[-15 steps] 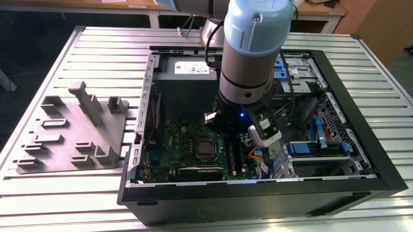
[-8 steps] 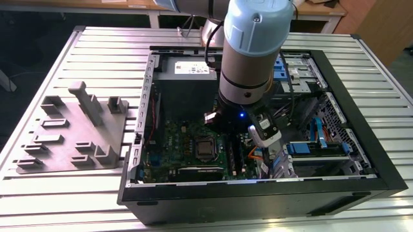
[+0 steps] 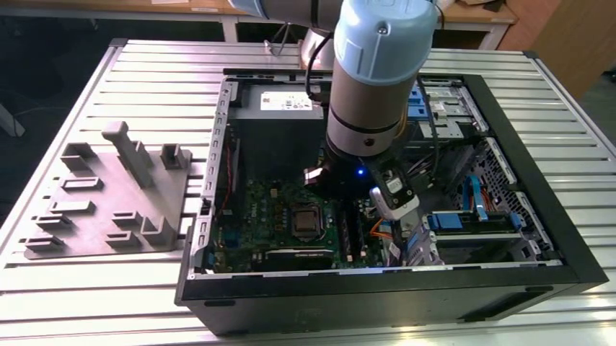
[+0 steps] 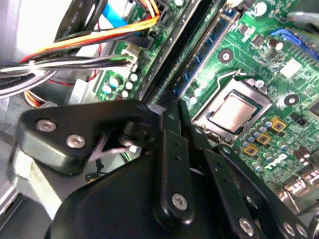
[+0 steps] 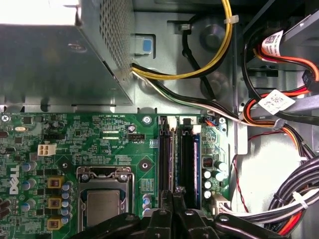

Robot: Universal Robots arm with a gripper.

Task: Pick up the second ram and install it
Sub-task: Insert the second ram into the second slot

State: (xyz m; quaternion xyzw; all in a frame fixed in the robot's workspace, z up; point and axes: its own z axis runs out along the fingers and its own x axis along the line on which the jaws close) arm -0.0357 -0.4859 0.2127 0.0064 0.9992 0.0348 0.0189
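My gripper is low inside the open computer case, over the memory slots of the green motherboard. Its two black fingers stand close together, shut on the second ram, a thin dark strip seen edge-on that runs along one slot. In the second wrist view the gripper holds the same dark strip over the row of slots. In the exterior view the arm hides the fingers and the strip.
The processor socket lies beside the slots. Further black memory slots run parallel. The metal power supply and bundled cables crowd the slots' ends and side. A grey holder tray lies on the table at the exterior view's left.
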